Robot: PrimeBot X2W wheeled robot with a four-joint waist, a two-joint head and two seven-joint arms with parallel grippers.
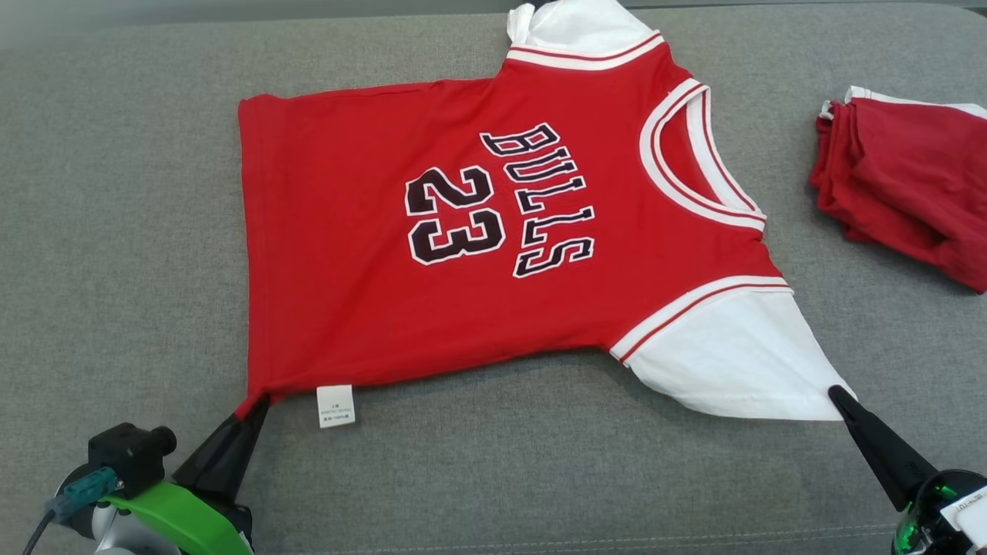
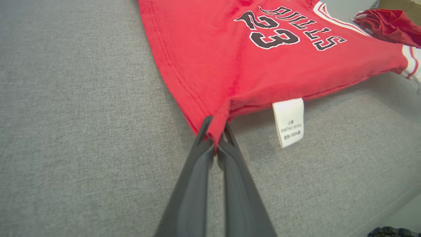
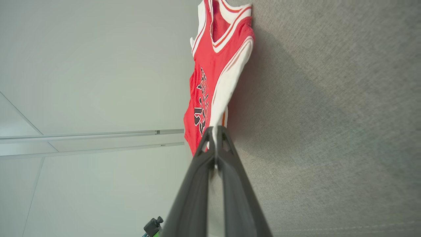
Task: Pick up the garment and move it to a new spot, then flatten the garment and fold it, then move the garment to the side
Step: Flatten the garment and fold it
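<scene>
The garment (image 1: 478,231) is a red shirt with white sleeves and black "BULLS 23" lettering, spread face up on the grey cushion, neck to the right. My left gripper (image 1: 258,405) is shut on its near hem corner (image 2: 217,126), beside a white care label (image 1: 335,406). My right gripper (image 1: 837,395) is shut on the tip of the near white sleeve (image 3: 227,89). The pinched edge is raised a little off the fabric surface, as the left wrist view shows. The far sleeve (image 1: 578,27) lies at the top edge.
A second red garment (image 1: 902,185) lies crumpled at the right edge of the grey upholstered surface (image 1: 116,231). Open grey fabric stretches to the left and along the near side. A pale wall (image 3: 92,65) stands behind.
</scene>
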